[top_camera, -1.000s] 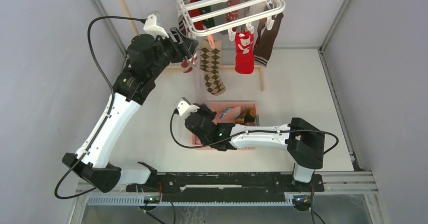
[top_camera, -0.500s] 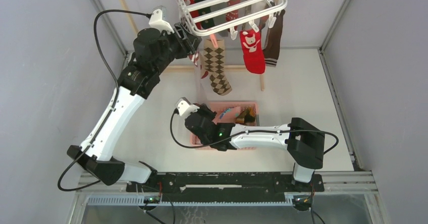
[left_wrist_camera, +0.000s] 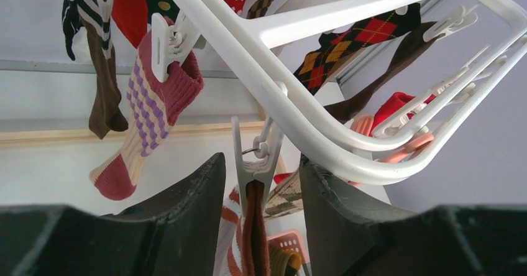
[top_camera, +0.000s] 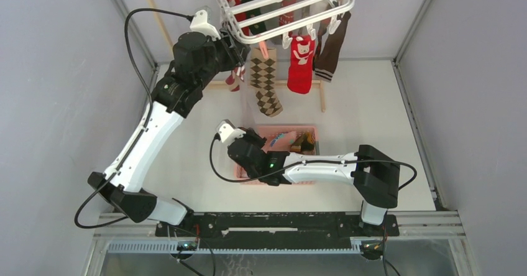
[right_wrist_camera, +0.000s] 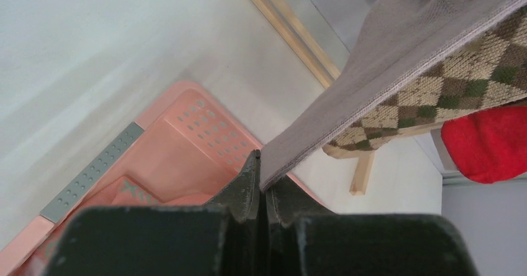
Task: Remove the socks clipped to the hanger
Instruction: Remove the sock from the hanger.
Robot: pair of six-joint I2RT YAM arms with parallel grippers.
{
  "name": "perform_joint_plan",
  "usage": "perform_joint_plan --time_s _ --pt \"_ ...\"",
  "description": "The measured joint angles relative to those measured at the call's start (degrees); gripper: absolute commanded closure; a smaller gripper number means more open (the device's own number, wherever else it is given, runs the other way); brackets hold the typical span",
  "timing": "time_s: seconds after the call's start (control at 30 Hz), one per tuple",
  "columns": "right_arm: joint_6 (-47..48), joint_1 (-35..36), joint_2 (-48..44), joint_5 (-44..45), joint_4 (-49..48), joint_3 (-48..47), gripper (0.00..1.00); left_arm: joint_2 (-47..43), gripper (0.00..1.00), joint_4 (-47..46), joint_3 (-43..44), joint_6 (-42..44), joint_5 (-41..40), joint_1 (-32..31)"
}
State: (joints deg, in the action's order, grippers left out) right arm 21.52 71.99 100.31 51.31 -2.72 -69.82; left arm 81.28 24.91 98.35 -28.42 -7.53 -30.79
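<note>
The white hanger (top_camera: 283, 2) hangs at the back with several socks clipped on: brown argyle (top_camera: 264, 83), red (top_camera: 300, 64), dark brown (top_camera: 328, 52). My left gripper (top_camera: 235, 52) is raised under the frame's left corner. In the left wrist view it (left_wrist_camera: 262, 161) is open, its jaws either side of a white clip (left_wrist_camera: 252, 164) that holds a reddish-brown sock (left_wrist_camera: 258, 239), without touching it. My right gripper (right_wrist_camera: 261, 161) is shut on the lower edge of a grey sock (right_wrist_camera: 385, 58) that stretches up and right. It sits low over the basket (top_camera: 239, 138).
A pink slatted basket (top_camera: 311, 130) with a few socks (top_camera: 292, 140) stands mid-table; its corner shows under the right jaws (right_wrist_camera: 205, 133). A light wooden rack's bar (top_camera: 322, 96) and pole (top_camera: 155, 15) stand behind it. Grey walls close both sides.
My left arm has moved a little to the right, closer under the hanger. The hanger and its socks have swung a little. The right arm has not moved.
</note>
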Motion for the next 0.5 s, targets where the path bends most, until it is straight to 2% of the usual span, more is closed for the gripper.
perform_joint_plan --time_s 0.5 --pt "-0.9 -0.6 0.1 -0.9 0.4 0.0 0.97 1.4 0.57 -0.3 1.5 1.5 -2.5 -0.7"
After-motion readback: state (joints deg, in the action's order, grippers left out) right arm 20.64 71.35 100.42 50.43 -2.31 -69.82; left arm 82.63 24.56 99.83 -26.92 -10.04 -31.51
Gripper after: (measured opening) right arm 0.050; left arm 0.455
